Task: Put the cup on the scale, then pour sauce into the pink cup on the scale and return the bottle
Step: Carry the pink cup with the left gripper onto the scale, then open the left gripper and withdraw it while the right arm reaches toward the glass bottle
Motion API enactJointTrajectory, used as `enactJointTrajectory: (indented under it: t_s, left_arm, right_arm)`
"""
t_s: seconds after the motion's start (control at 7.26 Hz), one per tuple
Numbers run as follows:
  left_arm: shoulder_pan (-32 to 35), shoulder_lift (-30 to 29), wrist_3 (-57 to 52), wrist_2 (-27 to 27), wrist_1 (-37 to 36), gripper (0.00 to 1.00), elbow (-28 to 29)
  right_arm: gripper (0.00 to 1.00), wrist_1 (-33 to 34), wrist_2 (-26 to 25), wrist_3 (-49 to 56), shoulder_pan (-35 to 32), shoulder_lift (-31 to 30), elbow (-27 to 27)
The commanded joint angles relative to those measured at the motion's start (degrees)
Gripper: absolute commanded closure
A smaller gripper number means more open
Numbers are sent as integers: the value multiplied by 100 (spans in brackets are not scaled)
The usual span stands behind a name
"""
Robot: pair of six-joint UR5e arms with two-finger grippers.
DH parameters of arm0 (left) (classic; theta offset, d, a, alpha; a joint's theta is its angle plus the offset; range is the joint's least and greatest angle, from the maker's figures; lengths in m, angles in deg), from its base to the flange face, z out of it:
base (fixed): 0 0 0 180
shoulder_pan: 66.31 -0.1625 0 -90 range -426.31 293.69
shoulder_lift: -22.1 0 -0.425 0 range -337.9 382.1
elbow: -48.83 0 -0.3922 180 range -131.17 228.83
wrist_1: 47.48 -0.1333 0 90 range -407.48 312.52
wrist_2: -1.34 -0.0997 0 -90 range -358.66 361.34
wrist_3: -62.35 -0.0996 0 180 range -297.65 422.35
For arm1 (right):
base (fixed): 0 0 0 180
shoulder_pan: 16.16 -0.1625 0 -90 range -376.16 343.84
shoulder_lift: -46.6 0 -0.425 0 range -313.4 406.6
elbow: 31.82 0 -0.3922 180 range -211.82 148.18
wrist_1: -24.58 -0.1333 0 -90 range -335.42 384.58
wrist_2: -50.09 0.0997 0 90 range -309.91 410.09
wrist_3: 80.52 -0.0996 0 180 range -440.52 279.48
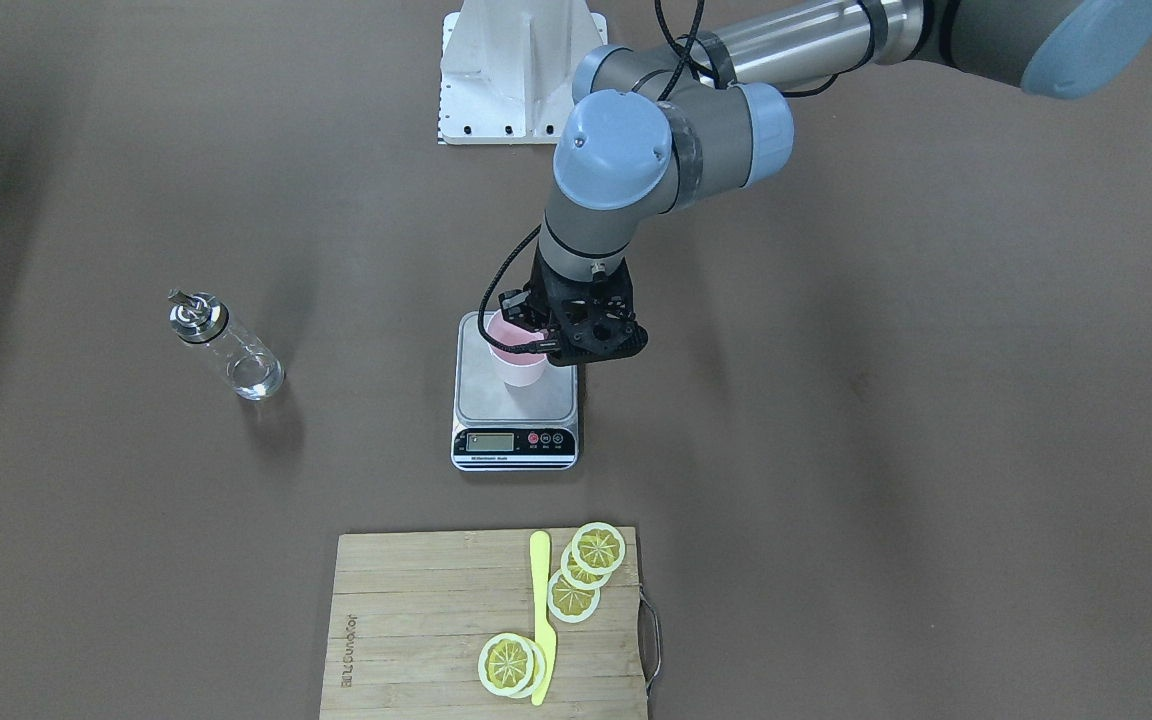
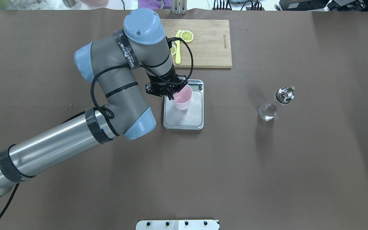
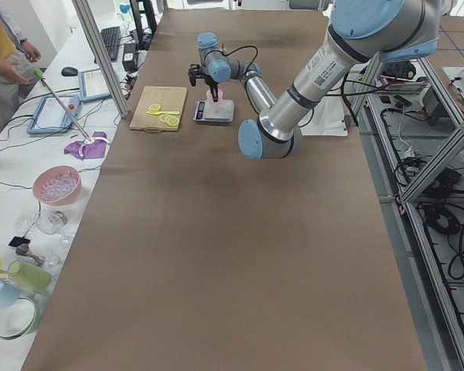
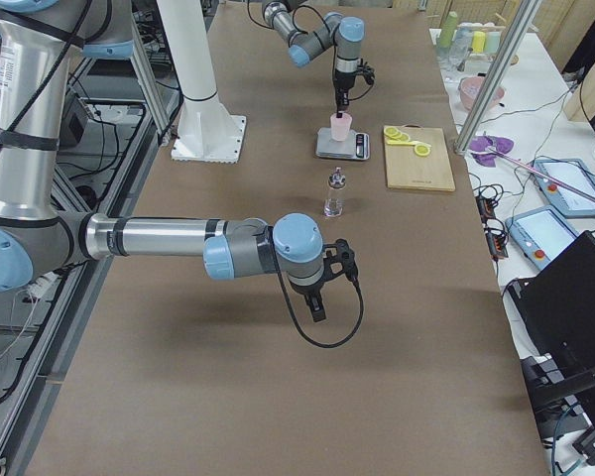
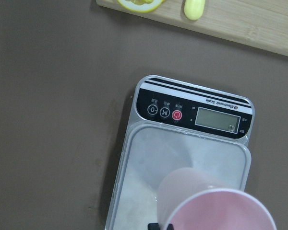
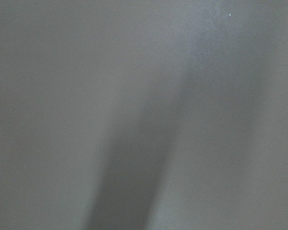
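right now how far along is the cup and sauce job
Done or nearly so: the cup is on the steel platform of the scale, though I cannot tell whether its base rests fully. In hand: the left gripper pinches the cup's rim and has not yet released it. Left: the bottle stands untouched on the table, away from the right gripper, so the pour and the bottle's return remain.

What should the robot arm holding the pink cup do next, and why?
Probably open the left gripper and lift away. It pinches the rim of the pale pink plastic cup, which looks upright and seated on the steel kitchen scale. The clear glass bottle stands untouched, so pouring comes after.
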Motion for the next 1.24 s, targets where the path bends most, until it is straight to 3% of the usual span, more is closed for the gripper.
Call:
enactJointTrajectory:
  t_s: [0.0, 0.14, 0.28, 0.55, 0.83, 1.1]
  left_arm:
    - [-108, 31, -7, -119, 202, 52, 39]
    - [-108, 101, -25, -189, 360, 4, 39]
    - [-91, 258, -25, -225, 649, 3, -74]
    - [119, 339, -60, -164, 582, 3, -496]
    - [208, 1256, -138, -163, 258, 3, -1886]
    - [488, 1420, -183, 80, -182, 4, -2316]
  right_arm:
    - [0, -27, -19, 16, 61, 0, -11]
    - [0, -27, -28, 25, 88, 0, -11]
    - [1, -44, -28, 34, 131, 0, -11]
    - [1, -944, -228, 52, 438, -26, -11]
    - [1, -1737, -230, 8, 1008, -44, -11]
    - [0, -2492, -204, -53, 1456, -53, -11]
